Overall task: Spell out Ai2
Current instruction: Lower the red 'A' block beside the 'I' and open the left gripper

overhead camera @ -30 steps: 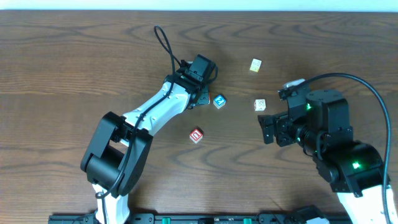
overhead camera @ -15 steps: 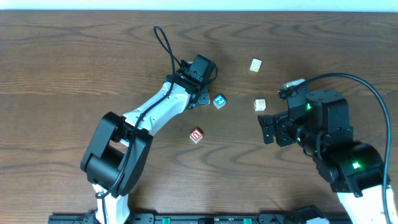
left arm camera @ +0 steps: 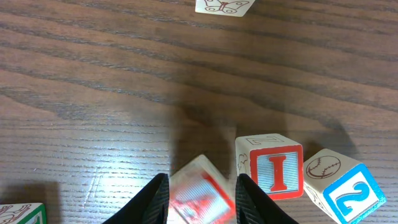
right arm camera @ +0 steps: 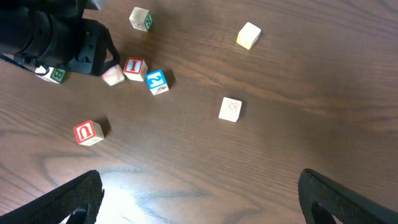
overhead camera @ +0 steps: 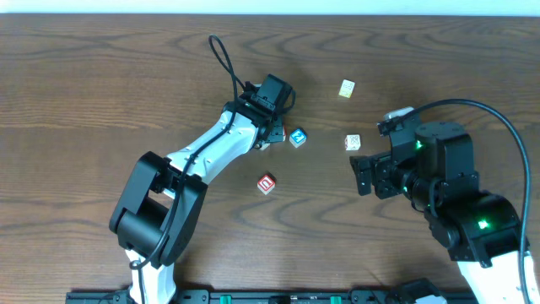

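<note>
My left gripper (overhead camera: pixel 268 139) is part open around a red-printed block (left arm camera: pixel 200 199) that sits tilted between the fingers, its letter blurred. The same block shows pale red in the right wrist view (right arm camera: pixel 112 75). Just right of it stands the red I block (left arm camera: pixel 269 174), also seen in the right wrist view (right arm camera: pixel 134 68). The blue 2 block (left arm camera: pixel 341 190) touches the I block's right side and is slightly rotated; it also shows in the overhead view (overhead camera: pixel 297 137). My right gripper (overhead camera: pixel 364 173) is open and empty above bare table, to the right of the row.
A red U block (overhead camera: pixel 267 183) lies in front of the row. Two cream blocks (overhead camera: pixel 347 88) (overhead camera: pixel 353 142) lie to the right. A butterfly block (left arm camera: pixel 224 5) lies beyond the row. Green-printed blocks (right arm camera: pixel 140 18) (left arm camera: pixel 18 213) lie near the left arm.
</note>
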Motion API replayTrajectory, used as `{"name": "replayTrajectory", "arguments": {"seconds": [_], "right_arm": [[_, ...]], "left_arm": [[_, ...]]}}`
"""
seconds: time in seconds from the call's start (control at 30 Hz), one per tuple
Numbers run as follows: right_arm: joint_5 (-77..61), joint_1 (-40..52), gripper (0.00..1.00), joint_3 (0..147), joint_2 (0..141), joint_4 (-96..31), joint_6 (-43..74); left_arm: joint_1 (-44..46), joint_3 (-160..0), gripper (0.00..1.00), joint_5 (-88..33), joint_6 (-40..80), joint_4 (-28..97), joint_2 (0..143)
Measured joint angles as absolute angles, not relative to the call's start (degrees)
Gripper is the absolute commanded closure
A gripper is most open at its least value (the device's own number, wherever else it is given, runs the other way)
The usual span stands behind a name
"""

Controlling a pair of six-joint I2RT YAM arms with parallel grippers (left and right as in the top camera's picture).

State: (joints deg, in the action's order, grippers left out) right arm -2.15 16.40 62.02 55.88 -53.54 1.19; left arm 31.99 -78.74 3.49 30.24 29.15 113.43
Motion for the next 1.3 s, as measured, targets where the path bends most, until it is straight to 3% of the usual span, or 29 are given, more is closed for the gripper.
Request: {"name": "replayTrajectory", "arguments": {"seconds": [0.47,0.57,0.8,1.3], "right_arm": [[-2.2,16.4,0.01,62.0,55.9,-53.5,1.2],[-2.2,16.4,0.01,62.0,55.9,-53.5,1.2],[-2.2,16.4,0.01,62.0,55.9,-53.5,1.2],[-2.2,16.4,0.01,62.0,55.9,-53.5,1.2]], "left_arm": [[32.0,-78.7,0.69,4.9,29.5,29.3,113.7],[32.0,-78.7,0.83,5.0,28.9,30.3,113.7],[32.0,-78.7,0.94,5.2,28.3,31.0,113.7],[31.9,-80.1,0.94,6.8,25.4,37.5,110.9]]}}
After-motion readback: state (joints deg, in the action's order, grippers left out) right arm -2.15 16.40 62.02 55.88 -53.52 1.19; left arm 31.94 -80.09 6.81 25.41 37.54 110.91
